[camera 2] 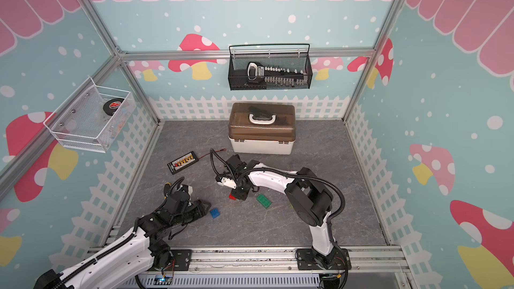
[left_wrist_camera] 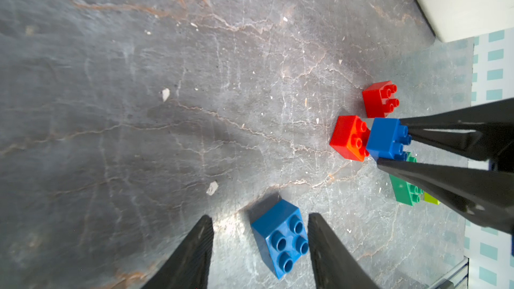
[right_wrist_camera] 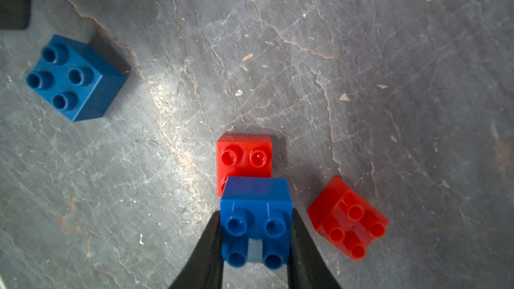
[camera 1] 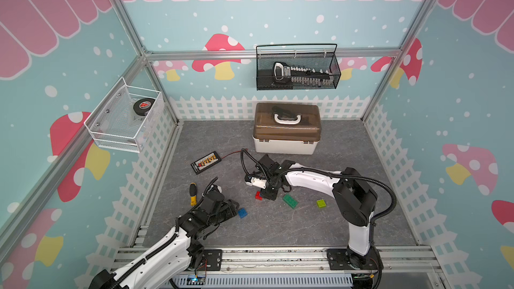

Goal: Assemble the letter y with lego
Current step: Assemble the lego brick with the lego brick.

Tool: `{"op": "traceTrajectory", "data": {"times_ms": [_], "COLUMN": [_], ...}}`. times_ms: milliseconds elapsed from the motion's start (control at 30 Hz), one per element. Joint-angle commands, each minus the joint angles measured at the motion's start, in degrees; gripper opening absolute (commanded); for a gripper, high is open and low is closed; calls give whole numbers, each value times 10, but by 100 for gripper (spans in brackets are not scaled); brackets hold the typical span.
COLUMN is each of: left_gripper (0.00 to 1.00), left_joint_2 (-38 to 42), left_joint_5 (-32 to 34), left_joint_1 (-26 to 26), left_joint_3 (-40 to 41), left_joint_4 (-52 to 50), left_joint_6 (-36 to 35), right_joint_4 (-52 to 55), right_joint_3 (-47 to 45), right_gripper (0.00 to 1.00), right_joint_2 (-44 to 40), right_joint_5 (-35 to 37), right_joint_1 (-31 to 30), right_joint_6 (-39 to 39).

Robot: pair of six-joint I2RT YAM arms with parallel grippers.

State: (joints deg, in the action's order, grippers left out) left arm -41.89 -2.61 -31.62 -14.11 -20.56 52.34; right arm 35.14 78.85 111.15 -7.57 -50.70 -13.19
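My left gripper point(left_wrist_camera: 260, 216) hung low over the grey floor point(camera 1: 278, 229) with its jaws apart, and it gripped nothing. Between its fingers point(left_wrist_camera: 194, 251) lay a loose blue brick point(left_wrist_camera: 281, 237), studs up. One finger stood clear of it, and I could not tell whether the other touched it. In both top views this gripper sat left of centre in the lower half of the frame. A yellow-handled screwdriver point(camera 1: 193, 193) lay just to its left, and the loose blue brick point(camera 1: 242, 213) lay at its right-hand tip.

Further right, near the middle of the frame, my right gripper point(right_wrist_camera: 256, 218) was clamped on a second blue brick point(right_wrist_camera: 256, 212), with one finger on each side wall and the studs facing my wrist camera. That second blue brick overlapped the near half of a red brick point(right_wrist_camera: 244, 157) sitting flat on the floor. My left wrist view showed the two touching, but I could not tell whether one was pressed onto the other. A second red brick point(right_wrist_camera: 347, 218) lay just beside them, turned at an angle. In a top view only a bit of red point(camera 1: 258, 195) showed beneath my right wrist.

Right of that, the dark green brick point(camera 1: 290, 201) lay slanted and alone on the floor. Further right again, the lime brick point(camera 1: 321, 203) sat near my right arm.

Higher in the frame, a black connector board point(camera 1: 205, 161) lay to the upper left of the bricks. A lidded box point(camera 1: 286, 129) stood at the back of the floor.
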Motion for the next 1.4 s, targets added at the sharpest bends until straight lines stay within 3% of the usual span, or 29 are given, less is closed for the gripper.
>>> {"op": "traceTrajectory", "data": {"times_ms": [0, 900, 1367], "left_gripper": [56, 57, 57], "left_joint_2": [0, -3, -14], "left_joint_5": [-3, 0, -3], "left_joint_1": [3, 4, 4], "left_joint_3": [3, 8, 4], "left_joint_4": [1, 4, 12], "left_joint_6": [14, 13, 9], "right_joint_4": [10, 43, 109], "right_joint_3": [9, -21, 52], "right_gripper": [26, 26, 26], "right_joint_2": [22, 7, 59], "right_joint_5": [1, 14, 45], "right_joint_1": [-6, -14, -17], "right_joint_6": [-17, -54, -70]}}
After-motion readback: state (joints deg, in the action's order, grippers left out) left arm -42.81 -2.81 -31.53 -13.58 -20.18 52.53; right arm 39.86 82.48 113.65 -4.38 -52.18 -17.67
